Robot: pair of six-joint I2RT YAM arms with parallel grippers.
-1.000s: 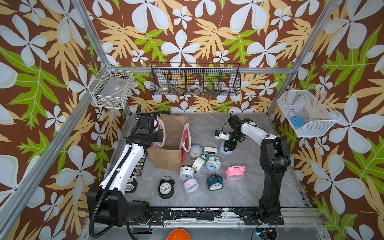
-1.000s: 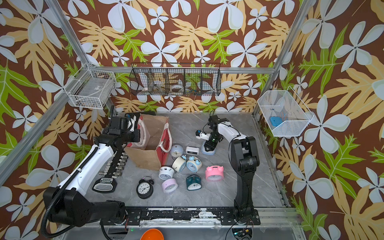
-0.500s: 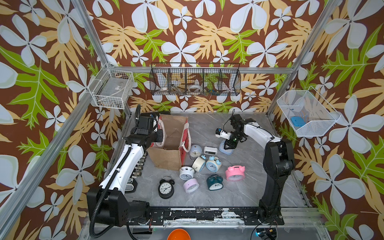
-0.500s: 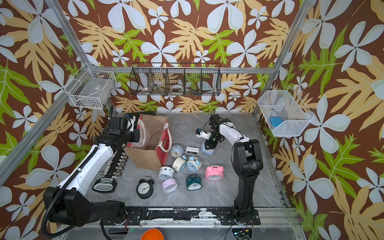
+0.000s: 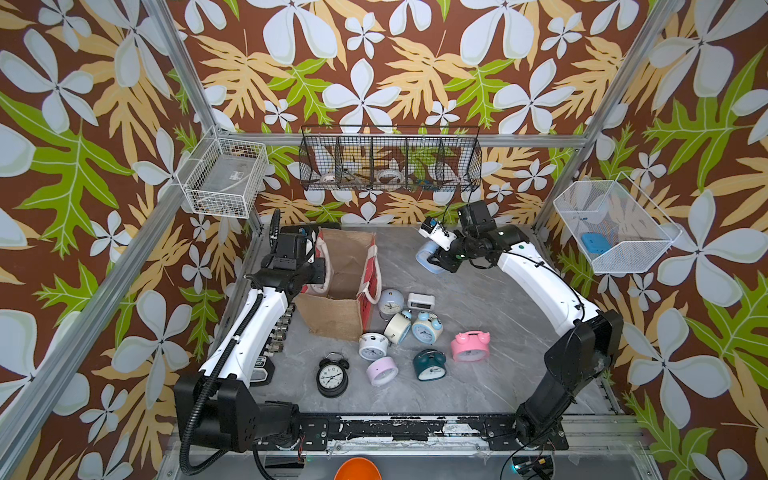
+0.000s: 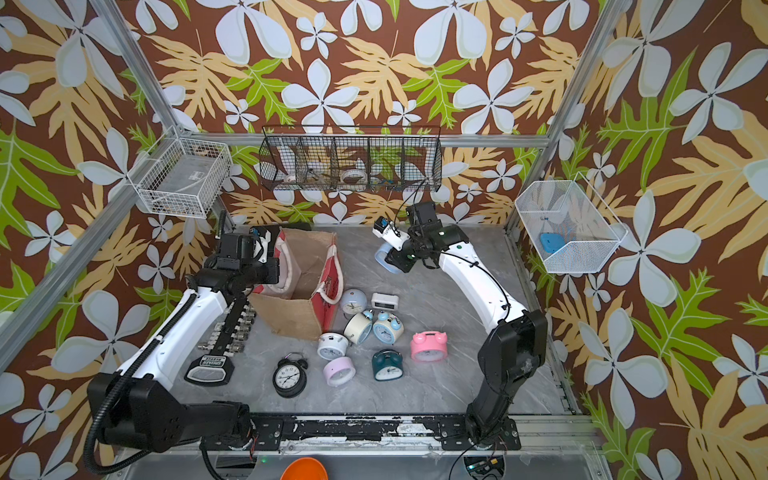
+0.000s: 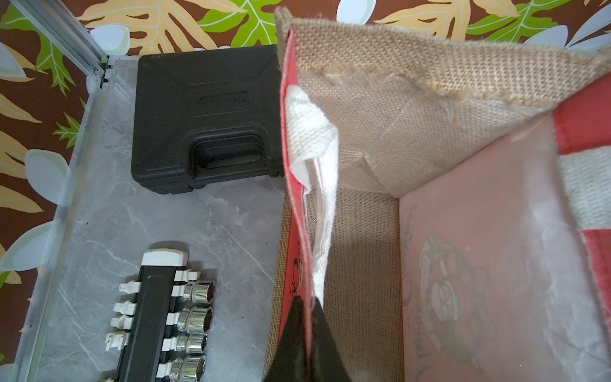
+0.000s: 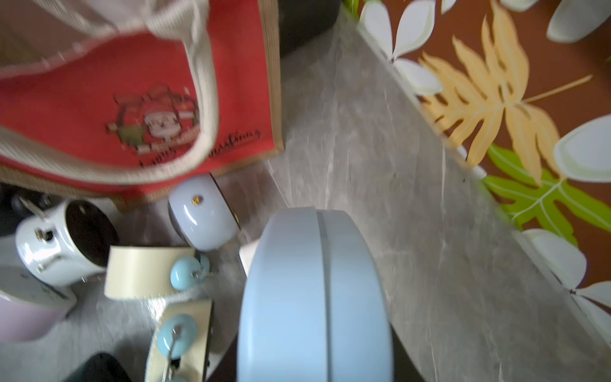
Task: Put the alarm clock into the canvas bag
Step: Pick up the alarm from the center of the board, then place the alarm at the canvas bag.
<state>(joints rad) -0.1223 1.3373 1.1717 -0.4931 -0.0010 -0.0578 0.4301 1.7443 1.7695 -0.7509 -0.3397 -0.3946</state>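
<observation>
The canvas bag [image 5: 332,316] [image 6: 291,311] stands open at the back left of the table, with red panels and tan burlap sides. My left gripper [image 5: 321,272] [image 6: 281,270] [image 7: 309,301] is shut on the rim of its left red panel, pinching the fabric just below the white handle [image 7: 310,132]. My right gripper [image 5: 437,261] [image 6: 395,261] [image 8: 314,350] is shut on a pale blue round alarm clock [image 5: 424,253] [image 6: 381,253] [image 8: 314,291]. It holds the clock edge-on above the table, to the right of the bag [image 8: 82,99]. The clock hides most of the right fingers.
Several more alarm clocks lie in front of the bag, among them a black one [image 5: 332,376], a pink one [image 5: 469,347] and a teal one [image 5: 430,365]. A black case [image 7: 205,115] lies behind the bag and a socket rail [image 7: 155,314] beside my left arm. Wire baskets [image 5: 390,160] hang on the walls.
The right gripper has narrowed onto the pale blue clock and carried it up off the table, toward the back and a little toward the bag. The left arm has stayed put.
</observation>
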